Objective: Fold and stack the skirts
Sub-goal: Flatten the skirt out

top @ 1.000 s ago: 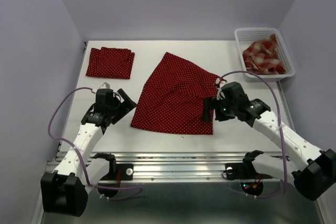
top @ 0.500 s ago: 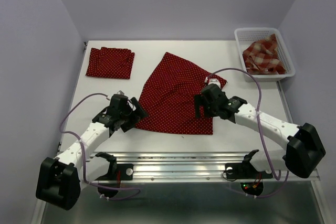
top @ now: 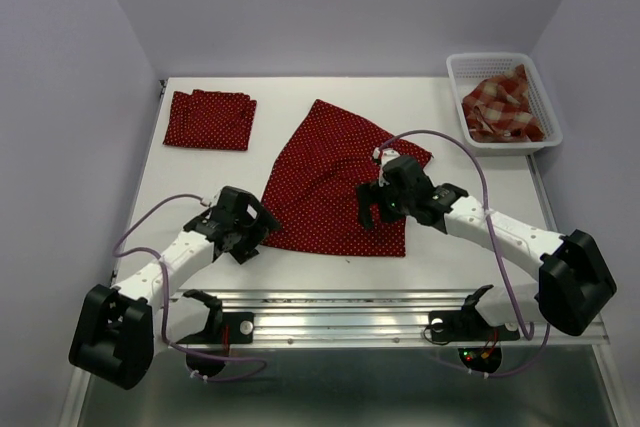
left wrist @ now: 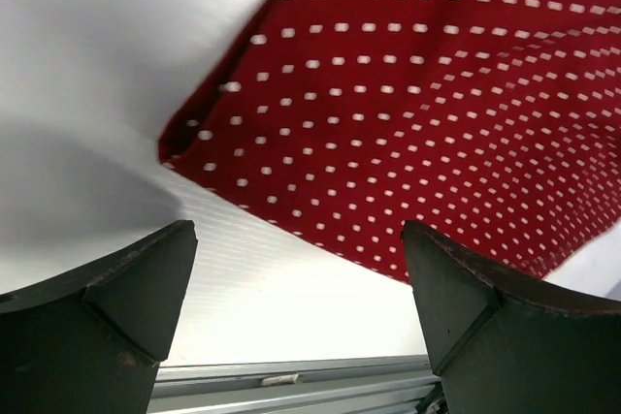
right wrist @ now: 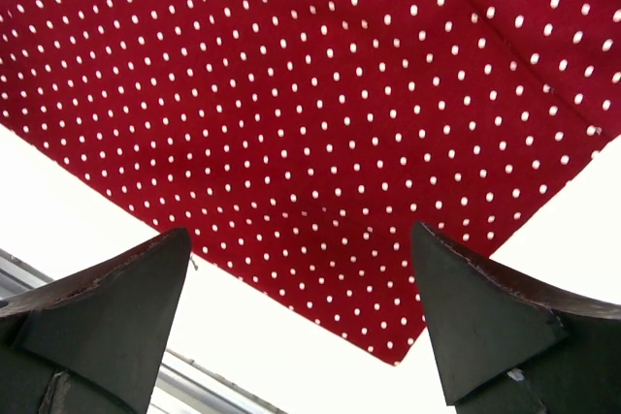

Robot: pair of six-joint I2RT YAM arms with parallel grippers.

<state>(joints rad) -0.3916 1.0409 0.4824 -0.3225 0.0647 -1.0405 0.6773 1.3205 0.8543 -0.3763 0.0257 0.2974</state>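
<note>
A dark red polka-dot skirt lies spread flat mid-table. My left gripper hovers open by its near left corner, with bare table between the fingers in the left wrist view, where the skirt lies just ahead. My right gripper is open above the skirt's near right part. In the right wrist view the skirt fills the upper part of the frame and its near corner sits between the fingers. A second polka-dot skirt lies folded at the back left. The plaid skirt is bunched in the basket.
A white mesh basket stands at the back right corner of the table. The metal rail runs along the table's near edge, close to both grippers. Purple cables loop over each arm.
Both arms have swung inward. The left gripper moved right and nearer, to the skirt's near left corner. The right gripper moved left over the skirt's near right part. Both stayed open.
</note>
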